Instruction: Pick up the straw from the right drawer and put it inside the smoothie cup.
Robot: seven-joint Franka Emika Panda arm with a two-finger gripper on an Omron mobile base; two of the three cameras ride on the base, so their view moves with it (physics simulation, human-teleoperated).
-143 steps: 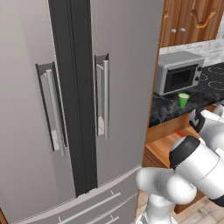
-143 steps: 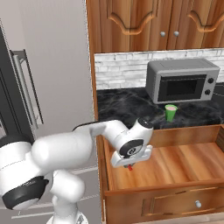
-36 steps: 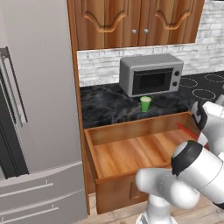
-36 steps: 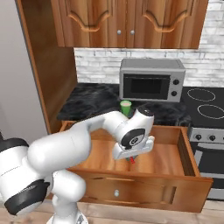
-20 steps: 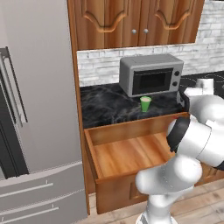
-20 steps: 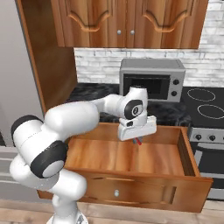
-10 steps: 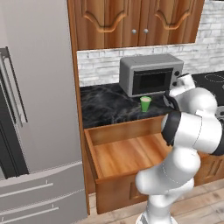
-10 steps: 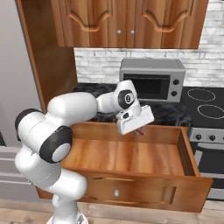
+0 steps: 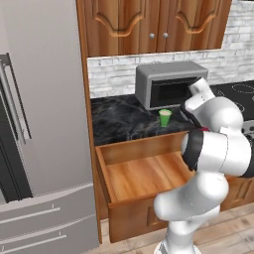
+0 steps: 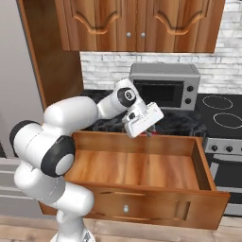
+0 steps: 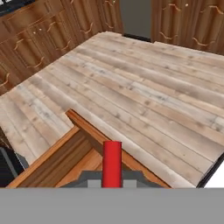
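Kitchen cabinetry of carved orange-brown wood runs above a dark stone counter (image 9: 119,119), with a grey refrigerator (image 9: 39,124) at the left in the left base view and a black cooktop (image 10: 222,113) at the right in the right base view. On the counter, the smoothie cup (image 9: 164,117) stands just in front of the grey microwave (image 9: 168,84), near the counter's front edge; in the right base view the arm covers that spot. Below the counter, the right drawer (image 10: 142,165) is pulled fully out, its wooden floor bare, its right wall close to the stove front. The right base view shows the gripper (image 10: 150,133) tilted above the drawer's back edge, close to the counter's front edge, with a trace of red at its tips. The hand view settles what that is: the straw (image 11: 112,164) rises upright from between the closed jaws, clamped in them, with a corner of the drawer and the plank floor (image 11: 144,92) beyond it. In the left base view the robot's own body hides part of the gripper. Open room lies over part of the drawer and along the left part of the counter.
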